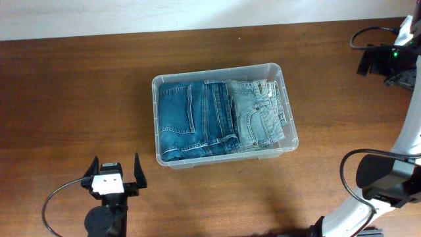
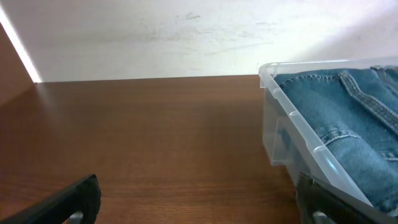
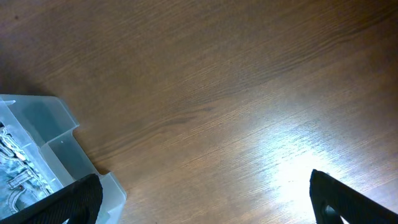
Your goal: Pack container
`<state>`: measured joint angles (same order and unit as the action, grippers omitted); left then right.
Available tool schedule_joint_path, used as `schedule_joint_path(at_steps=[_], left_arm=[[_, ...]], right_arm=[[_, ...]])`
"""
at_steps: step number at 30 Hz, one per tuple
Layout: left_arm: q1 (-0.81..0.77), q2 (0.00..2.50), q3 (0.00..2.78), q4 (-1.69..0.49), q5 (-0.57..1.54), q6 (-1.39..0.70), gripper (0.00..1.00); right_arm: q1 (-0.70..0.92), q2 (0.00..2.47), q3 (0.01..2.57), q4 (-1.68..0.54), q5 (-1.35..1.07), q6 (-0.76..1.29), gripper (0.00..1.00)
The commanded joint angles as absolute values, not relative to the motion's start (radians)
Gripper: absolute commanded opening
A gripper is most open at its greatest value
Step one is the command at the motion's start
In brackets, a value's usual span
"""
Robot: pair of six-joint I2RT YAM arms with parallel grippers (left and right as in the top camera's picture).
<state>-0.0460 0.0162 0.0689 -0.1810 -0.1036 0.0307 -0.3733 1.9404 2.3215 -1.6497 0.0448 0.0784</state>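
The container (image 1: 217,70) is a clear plastic bin in the middle of the table. Folded dark blue jeans (image 1: 187,122) fill its left part and lighter jeans (image 1: 260,118) lie in its right part. My left gripper (image 1: 116,158) is open and empty, above the table in front of the bin's left corner. In the left wrist view the bin's rim (image 2: 292,118) and the jeans (image 2: 348,106) are at the right, beside my open fingers (image 2: 199,205). My right gripper (image 1: 389,66) is at the far right back, open and empty (image 3: 205,199), well clear of the bin.
The brown wooden table (image 1: 79,99) runs to a white wall at the back (image 2: 186,37). Black cables loop by the left arm (image 1: 52,201) and the right arm (image 1: 348,174). The right arm's white link stands along the right edge (image 1: 411,135).
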Motion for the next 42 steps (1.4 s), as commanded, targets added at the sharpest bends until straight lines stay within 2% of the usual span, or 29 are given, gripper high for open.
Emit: schedule_joint_path(at_steps=[1, 31, 42], left_arm=[[-0.04, 0.005, 0.054, -0.175, -0.093, 0.096, 0.99], [-0.04, 0.007, 0.054, -0.176, -0.093, 0.096, 1.0], [-0.04, 0.007, 0.054, -0.176, -0.093, 0.096, 0.99]], right_arm=[[-0.374, 1.933, 2.325, -1.65, 0.054, 0.082, 0.99], [-0.357, 1.924, 2.326, -1.649, 0.054, 0.082, 0.98], [-0.293, 1.705, 2.326, -1.649, 0.054, 0.082, 0.98]])
